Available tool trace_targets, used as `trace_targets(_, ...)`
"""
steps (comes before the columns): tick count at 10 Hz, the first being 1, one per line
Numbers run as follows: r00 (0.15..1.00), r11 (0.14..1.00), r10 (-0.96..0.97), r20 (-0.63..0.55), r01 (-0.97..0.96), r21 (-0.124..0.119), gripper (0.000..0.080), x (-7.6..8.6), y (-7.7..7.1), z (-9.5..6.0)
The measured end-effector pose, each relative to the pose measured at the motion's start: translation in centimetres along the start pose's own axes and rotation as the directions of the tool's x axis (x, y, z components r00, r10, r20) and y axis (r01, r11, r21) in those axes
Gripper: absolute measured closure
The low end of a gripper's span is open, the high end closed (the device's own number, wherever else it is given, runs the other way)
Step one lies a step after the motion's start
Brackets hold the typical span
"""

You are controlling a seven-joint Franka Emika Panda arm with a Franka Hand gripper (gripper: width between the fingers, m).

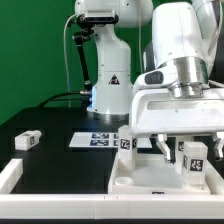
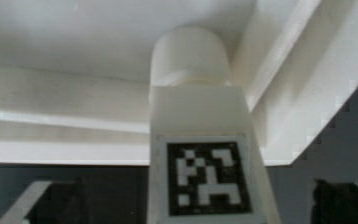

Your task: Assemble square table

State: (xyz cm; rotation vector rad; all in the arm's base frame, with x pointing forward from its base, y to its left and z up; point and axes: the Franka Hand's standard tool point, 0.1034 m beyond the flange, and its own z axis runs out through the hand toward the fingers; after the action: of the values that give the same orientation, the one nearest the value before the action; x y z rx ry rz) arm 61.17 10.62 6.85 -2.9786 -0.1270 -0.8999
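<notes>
The white square tabletop [image 1: 140, 186] lies at the front on the exterior view's right, and its rimmed recess [image 2: 69, 110] fills the wrist view. My gripper [image 1: 175, 148] hangs low over it. In the wrist view a white leg [image 2: 202, 120] with a black-and-white tag stands upright between my fingers [image 2: 30, 205]. Dark gaps show on both sides of it, so my gripper [image 2: 194, 205] is open and touches nothing. Two tagged legs [image 1: 125, 143] [image 1: 196, 155] show at the tabletop beside the gripper. Another leg [image 1: 27, 140] lies loose on the black table to the exterior view's left.
The marker board [image 1: 95, 140] lies flat on the black table behind the tabletop. A long white bar [image 1: 10, 176] edges the workspace at the front on the exterior view's left. The arm's white base [image 1: 110, 75] stands behind, with a green backdrop.
</notes>
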Motion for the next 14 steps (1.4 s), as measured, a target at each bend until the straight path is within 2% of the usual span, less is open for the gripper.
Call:
trace_targets(4, 1.000, 1.000, 0.000, 0.000, 0.000, 0.000, 0.0150, 0.0, 0.0, 0.0)
trace_targets(5, 1.000, 1.000, 0.003, 0.023, -0.003, 0.002, 0.0150, -0.1, 0.1, 0.1)
trace_targets(7, 0.993, 1.000, 0.014, 0.120, -0.017, 0.017, 0.0150, 1.0, 0.2, -0.6)
trace_targets(8, 0.992, 1.000, 0.014, 0.123, -0.016, 0.017, 0.0150, 0.9, 0.2, -0.2)
trace_targets(9, 0.977, 0.999, 0.017, 0.211, -0.023, 0.026, 0.0150, -0.1, 0.2, 0.2)
trace_targets(10, 0.956, 0.999, 0.021, 0.293, -0.033, 0.036, 0.0150, 0.2, 0.5, 0.3)
trace_targets(11, 0.946, 0.998, 0.027, 0.323, -0.042, 0.038, 0.0150, 1.5, 0.9, 0.3)
trace_targets(12, 0.913, 0.997, 0.037, 0.405, -0.060, 0.045, 0.0150, 1.0, 0.8, 0.2)
trace_targets(13, 0.874, 0.996, 0.043, 0.484, -0.078, 0.051, 0.0150, 1.3, 0.8, -0.2)
trace_targets(14, 0.881, 0.995, 0.055, 0.470, -0.087, 0.046, 0.0150, 1.9, 0.9, 0.0)
